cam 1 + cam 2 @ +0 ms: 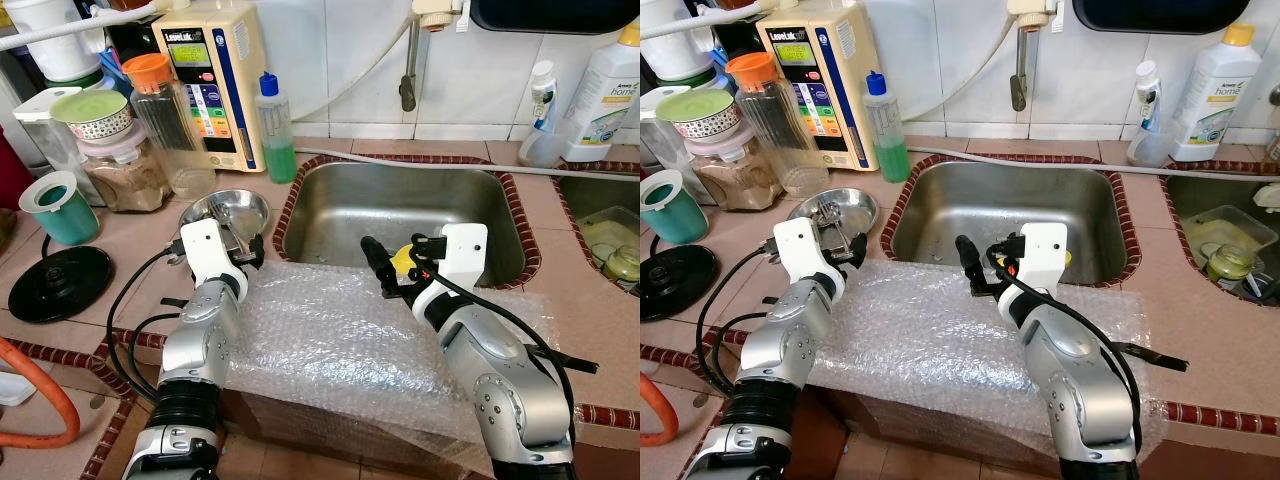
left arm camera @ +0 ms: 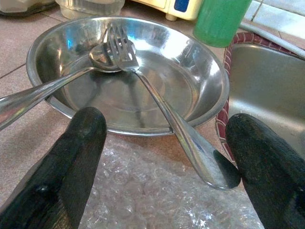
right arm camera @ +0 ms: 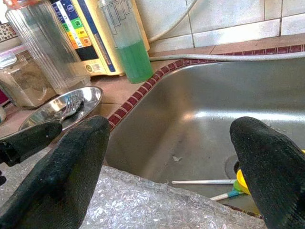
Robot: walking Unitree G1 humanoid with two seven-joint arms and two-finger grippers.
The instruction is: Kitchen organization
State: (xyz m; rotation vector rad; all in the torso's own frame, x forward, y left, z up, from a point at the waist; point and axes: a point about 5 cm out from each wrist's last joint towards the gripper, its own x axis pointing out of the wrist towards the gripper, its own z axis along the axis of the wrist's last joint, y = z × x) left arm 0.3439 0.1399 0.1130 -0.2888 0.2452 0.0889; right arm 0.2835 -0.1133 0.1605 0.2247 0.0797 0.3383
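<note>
Crinkled clear bubble wrap (image 1: 350,345) covers the counter's front edge, nearest the head camera, with the stainless steel sink (image 1: 400,205) behind it. At the sink's left rim sits a round steel bowl (image 2: 126,76) holding a metal fork (image 2: 143,86) and spoon (image 2: 52,88). My guess: collecting this cutlery is the step in hand, so next comes a reach forward. The left gripper (image 2: 167,167) hovers just before the bowl, fingers wide apart, holding nothing. The right gripper (image 3: 167,162), likewise spread and empty, hangs over the sink's front edge.
</note>
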